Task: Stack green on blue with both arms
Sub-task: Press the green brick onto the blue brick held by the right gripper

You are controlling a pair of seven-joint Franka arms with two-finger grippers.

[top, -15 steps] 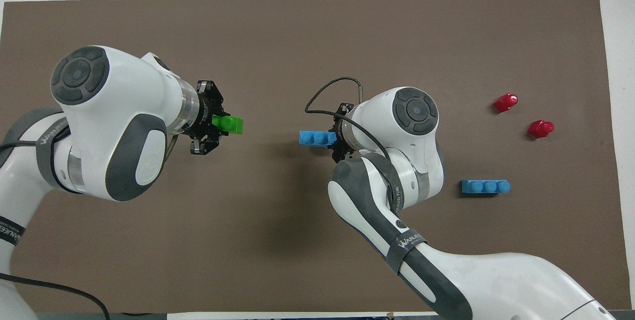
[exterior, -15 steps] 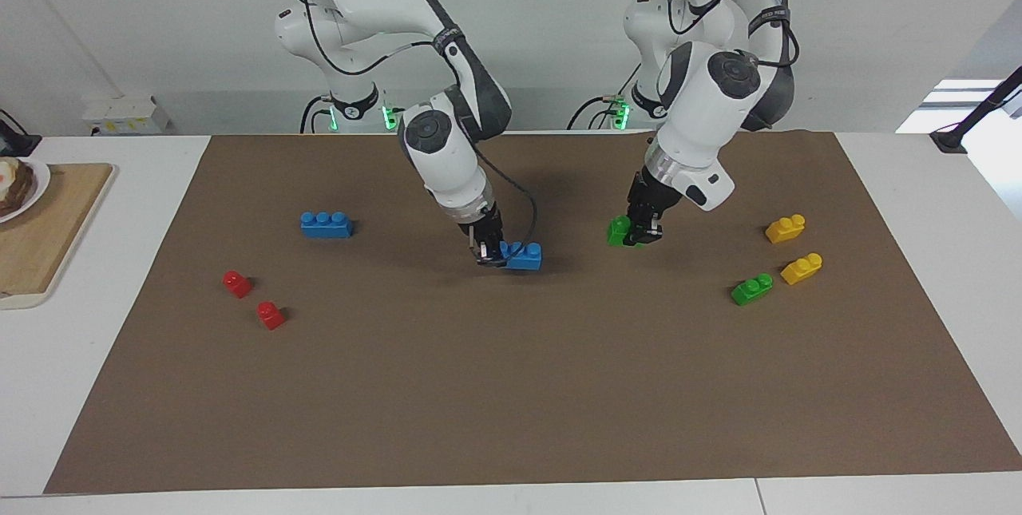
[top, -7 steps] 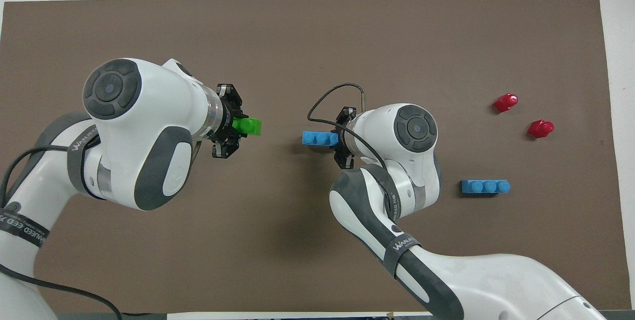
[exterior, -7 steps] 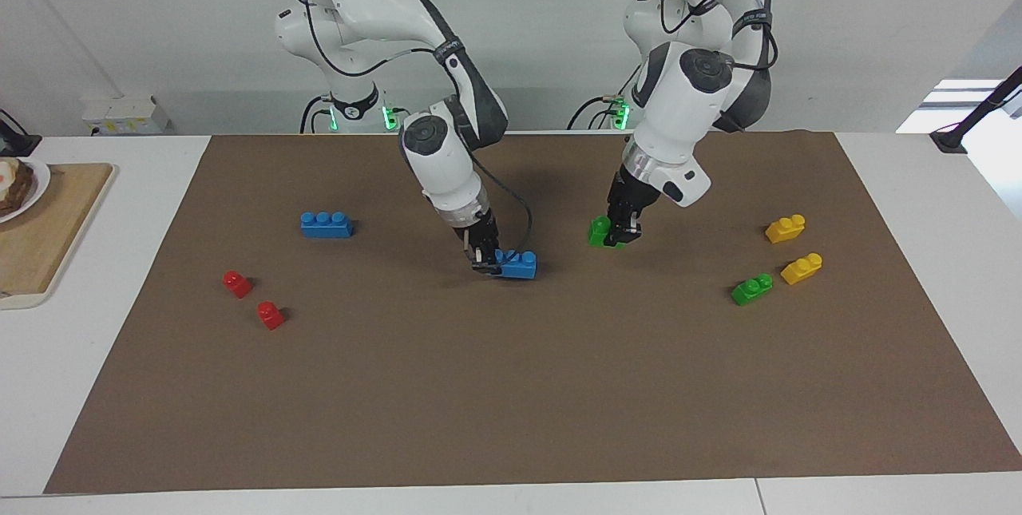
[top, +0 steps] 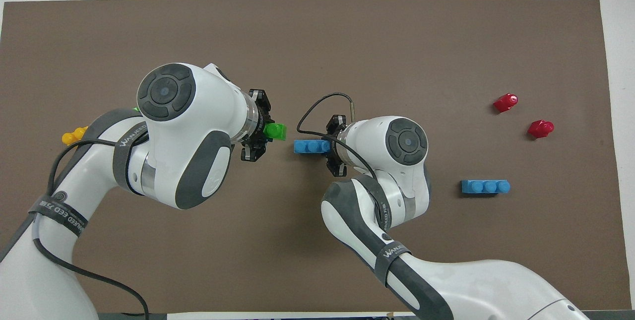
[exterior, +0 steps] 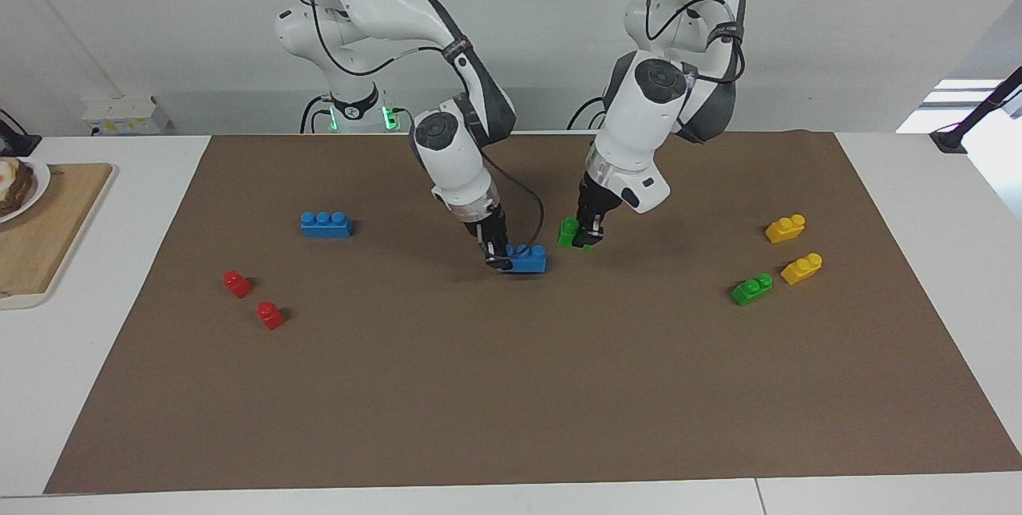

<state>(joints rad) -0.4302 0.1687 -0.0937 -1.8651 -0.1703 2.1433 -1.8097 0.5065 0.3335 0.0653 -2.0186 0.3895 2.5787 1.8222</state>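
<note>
Green brick [exterior: 568, 231] carried closer to blue brick [exterior: 528, 259], both end effectors clamped, fingertips hidden.

High facing view, steep overhead — same mat [exterior: 511, 387]

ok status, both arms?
Left gripper shut on green brick, airborne. Right gripper shut on blue brick. Not stacked yet; gap between them clear.

A white desk [exterior: 918, 204] carries a brown mat [exterior: 511, 387]; a plain white wall [exterior: 862, 28] rises at its robots' end, daylight brightening one corner.
</note>
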